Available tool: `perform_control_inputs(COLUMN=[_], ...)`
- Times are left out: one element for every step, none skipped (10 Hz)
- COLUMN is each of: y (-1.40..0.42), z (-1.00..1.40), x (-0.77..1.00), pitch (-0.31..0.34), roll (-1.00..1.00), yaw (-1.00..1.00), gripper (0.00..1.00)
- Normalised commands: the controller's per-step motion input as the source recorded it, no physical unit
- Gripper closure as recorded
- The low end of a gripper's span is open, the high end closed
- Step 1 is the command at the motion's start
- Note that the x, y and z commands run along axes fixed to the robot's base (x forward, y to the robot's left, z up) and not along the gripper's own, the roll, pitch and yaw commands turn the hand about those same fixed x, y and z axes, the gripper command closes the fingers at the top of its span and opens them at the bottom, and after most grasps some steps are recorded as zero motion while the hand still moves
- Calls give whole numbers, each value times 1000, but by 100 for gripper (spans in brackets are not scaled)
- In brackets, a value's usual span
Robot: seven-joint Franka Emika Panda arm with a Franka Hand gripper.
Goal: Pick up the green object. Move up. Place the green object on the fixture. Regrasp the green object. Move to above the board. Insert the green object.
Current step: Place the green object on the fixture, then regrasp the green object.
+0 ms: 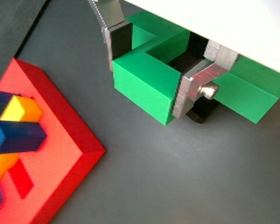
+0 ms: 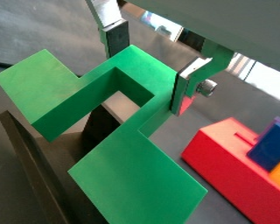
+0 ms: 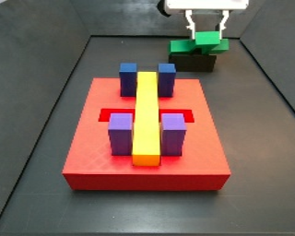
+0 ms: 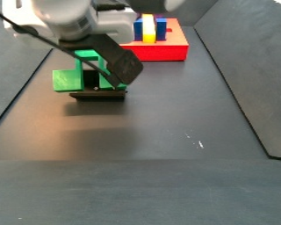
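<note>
Dark grey matting covers the floor (image 3: 40, 138) of the work cell, with black walls around it. At the far end in a side view we see the green object (image 3: 197, 44) held just above the fixture (image 3: 194, 62), and the gripper (image 3: 206, 33) is directly over it, its two silver fingers (image 3: 188, 24) reaching down on both sides of the raised middle part of the block. In a wrist view the fingers (image 1: 203, 80) stand at the two sides of the notch, and the plates look to be against the green plastic, so we judge the claw is closed on the green object, though the contact itself is hard to see. In a wrist view the green object (image 2: 101, 109) shows its stepped shape with the notch in the middle, and the dark fixture (image 2: 43, 175) is under it.

Well apart from the fixture lies the board (image 3: 95, 152), a red slab. On it we see two blue blocks (image 3: 128, 78), two purple blocks (image 3: 122, 134) and a long yellow bar (image 3: 147, 118) running between them. A cut-out recess (image 3: 104, 115) is visible beside the bar. In a side view the arm (image 4: 73, 22) hides part of the green object (image 4: 68, 81).
</note>
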Motion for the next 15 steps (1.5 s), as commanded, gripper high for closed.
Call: perform_control_inputs(y=[63, 0, 0, 11, 17, 29, 86, 43, 0, 0, 0, 220, 323, 237, 37], z=[0, -89, -57, -31, -111, -140, -189, -89, 0, 0, 0, 1000, 1000, 1000, 1000], x=[0, 0, -9, 0, 0, 0, -83, -14, 0, 0, 0, 186, 94, 29, 23], pitch=[-94, 0, 0, 0, 26, 57, 71, 51, 0, 0, 0, -46, -51, -37, -83], roll=[-311, 0, 29, 40, 177, 231, 286, 111, 0, 0, 0, 171, 269, 386, 480], yaw=[-71, -63, -77, -97, -109, -120, -160, -129, -49, 0, 0, 0, 34, 57, 69], gripper=[100, 100, 100, 100, 100, 100, 100, 100, 100, 100, 0, 0, 0, 0, 0])
